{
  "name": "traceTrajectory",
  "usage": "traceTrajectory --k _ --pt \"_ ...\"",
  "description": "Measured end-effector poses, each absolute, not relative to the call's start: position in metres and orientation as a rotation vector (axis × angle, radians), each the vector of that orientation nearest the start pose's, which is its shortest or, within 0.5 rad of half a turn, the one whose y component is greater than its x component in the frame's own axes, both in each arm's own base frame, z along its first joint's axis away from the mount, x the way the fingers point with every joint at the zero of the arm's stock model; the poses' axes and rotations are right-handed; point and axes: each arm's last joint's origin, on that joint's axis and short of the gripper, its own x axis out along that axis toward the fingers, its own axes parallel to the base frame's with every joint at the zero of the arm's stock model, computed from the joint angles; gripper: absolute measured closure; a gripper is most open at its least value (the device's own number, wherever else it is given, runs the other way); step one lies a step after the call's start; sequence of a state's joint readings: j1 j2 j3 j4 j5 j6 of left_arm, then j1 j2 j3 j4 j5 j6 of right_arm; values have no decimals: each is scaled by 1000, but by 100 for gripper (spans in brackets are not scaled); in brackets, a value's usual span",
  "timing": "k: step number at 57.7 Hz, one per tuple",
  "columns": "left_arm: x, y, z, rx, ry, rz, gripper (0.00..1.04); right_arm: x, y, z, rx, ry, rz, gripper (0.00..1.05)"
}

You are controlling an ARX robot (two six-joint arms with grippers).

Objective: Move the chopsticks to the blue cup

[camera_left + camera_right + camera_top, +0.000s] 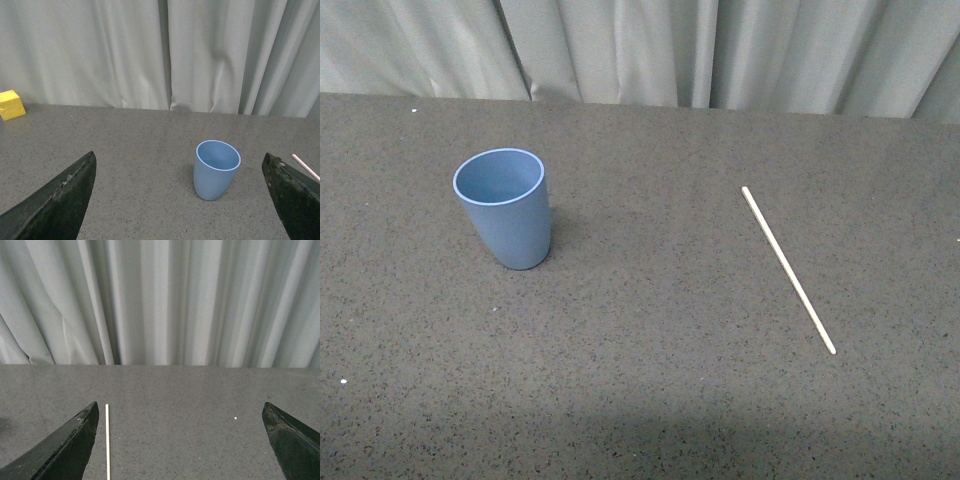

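The blue cup (505, 208) stands upright and empty on the dark grey table, left of centre in the front view. It also shows in the left wrist view (216, 169), ahead of my open, empty left gripper (180, 200). The chopstick (788, 268), a thin cream-white stick, lies flat on the table to the right, running diagonally. Its tip shows in the left wrist view (305, 167). In the right wrist view the chopstick (107, 440) lies just inside one finger of my open, empty right gripper (180, 440). Neither arm shows in the front view.
A grey curtain (720, 50) hangs behind the table's far edge. A yellow block (11, 104) sits on the table near the curtain in the left wrist view. The tabletop (650, 330) is dark speckled grey.
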State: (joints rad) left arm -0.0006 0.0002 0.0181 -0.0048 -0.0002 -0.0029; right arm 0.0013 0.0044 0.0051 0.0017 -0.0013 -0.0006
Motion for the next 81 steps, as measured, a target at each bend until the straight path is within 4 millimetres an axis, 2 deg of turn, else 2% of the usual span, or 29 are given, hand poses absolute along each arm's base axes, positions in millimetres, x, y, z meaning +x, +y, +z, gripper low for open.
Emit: traceTrajectory --k 81 --pt "97 0 169 -3 -13 0 7 98 0 166 -25 -19 -13 9"
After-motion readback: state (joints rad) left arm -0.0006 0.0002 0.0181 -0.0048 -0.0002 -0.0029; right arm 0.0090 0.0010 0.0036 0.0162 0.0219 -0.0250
